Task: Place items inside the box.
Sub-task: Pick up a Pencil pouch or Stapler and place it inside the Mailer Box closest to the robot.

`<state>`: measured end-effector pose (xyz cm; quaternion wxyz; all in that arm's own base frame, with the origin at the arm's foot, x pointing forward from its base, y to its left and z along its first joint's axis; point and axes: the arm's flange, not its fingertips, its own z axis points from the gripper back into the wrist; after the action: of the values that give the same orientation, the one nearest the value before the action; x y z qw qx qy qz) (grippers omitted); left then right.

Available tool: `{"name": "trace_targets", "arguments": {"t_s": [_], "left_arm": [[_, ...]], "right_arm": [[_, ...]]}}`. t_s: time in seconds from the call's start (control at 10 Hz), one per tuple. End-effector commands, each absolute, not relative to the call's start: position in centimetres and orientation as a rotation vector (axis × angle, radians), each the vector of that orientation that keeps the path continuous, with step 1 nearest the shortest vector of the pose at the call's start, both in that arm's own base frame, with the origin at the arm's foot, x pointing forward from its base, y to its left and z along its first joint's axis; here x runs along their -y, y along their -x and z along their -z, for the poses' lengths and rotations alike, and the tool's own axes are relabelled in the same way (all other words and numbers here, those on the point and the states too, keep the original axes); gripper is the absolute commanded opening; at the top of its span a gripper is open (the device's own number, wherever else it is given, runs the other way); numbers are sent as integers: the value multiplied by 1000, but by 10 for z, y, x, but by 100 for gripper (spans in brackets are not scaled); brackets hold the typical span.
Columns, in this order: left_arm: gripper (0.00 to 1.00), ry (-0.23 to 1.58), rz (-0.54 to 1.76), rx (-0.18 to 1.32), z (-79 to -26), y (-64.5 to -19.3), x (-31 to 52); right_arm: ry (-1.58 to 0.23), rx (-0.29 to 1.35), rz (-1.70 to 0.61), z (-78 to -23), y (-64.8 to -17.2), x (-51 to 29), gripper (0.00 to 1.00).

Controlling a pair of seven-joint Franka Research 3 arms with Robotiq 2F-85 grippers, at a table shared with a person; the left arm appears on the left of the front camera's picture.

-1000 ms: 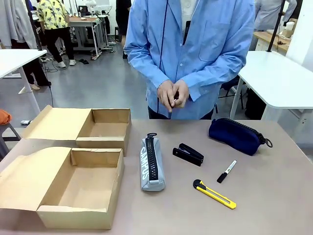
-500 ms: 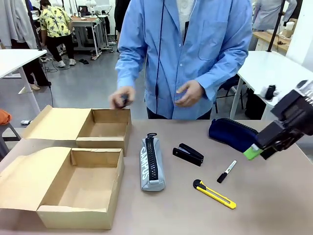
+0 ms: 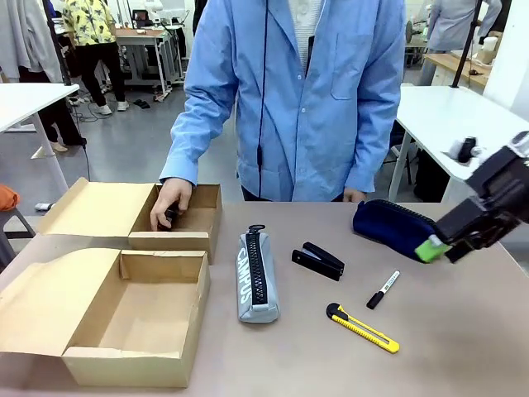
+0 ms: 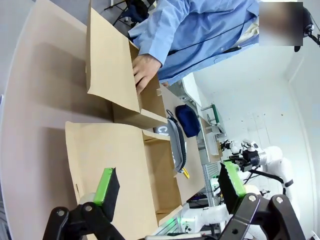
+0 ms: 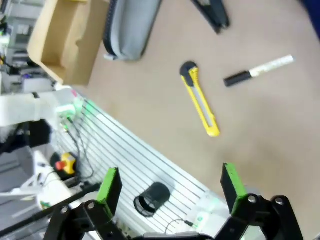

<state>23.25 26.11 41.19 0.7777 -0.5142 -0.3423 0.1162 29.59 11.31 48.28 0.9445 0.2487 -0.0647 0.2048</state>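
the near box (image 4: 100,165) lies open ahead of the left pincer (image 4: 168,185), whose fingers are spread wide with nothing between them. the far box (image 3: 169,241) sits beyond it, a person's hand (image 3: 171,203) reaching inside. the right pincer (image 3: 442,250) is also spread wide and empty. the pouch (image 3: 397,227) lies just left of its tips, long axis slanting far left to near right, zip pull toward the pincer; whether they touch cannot be told. well to its left, the case (image 3: 258,277) points lengthwise at the person. the stapler (image 3: 318,260) slants between case and pouch. the knife (image 5: 200,100) lies ahead of the right pincer, black end away, yellow tail nearer. the marker (image 5: 257,69) slants beside it, white end toward the pouch.
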Motion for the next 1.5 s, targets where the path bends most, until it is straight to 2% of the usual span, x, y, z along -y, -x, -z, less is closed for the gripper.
{"name": "trace_targets", "arguments": {"t_s": [0.0,0.2,0.4,0.5,0.6,0.7,0.9,1.4], "left_arm": [[100,1123,-239,772,-413,-233,-261],[100,1123,-239,772,-413,-233,-261],[100,1123,-239,772,-413,-233,-261],[100,1123,-239,772,-413,-233,-261],[100,1123,-239,772,-413,-233,-261],[100,1123,-239,772,-413,-233,-261],[100,1123,-239,772,-413,-233,-261],[100,1123,-239,772,-413,-233,-261]], "right_arm": [[-402,132,-333,-496,-339,-223,100],[-257,107,-260,-492,-379,-343,100],[-103,33,-359,-460,-391,-424,100],[-19,25,-320,-446,-397,-431,100],[-38,5,-318,-449,-398,-411,100],[-155,88,-341,-444,-369,-408,100],[-61,19,-284,-412,-390,-404,100],[-60,87,-148,-356,-415,-429,100]]}}
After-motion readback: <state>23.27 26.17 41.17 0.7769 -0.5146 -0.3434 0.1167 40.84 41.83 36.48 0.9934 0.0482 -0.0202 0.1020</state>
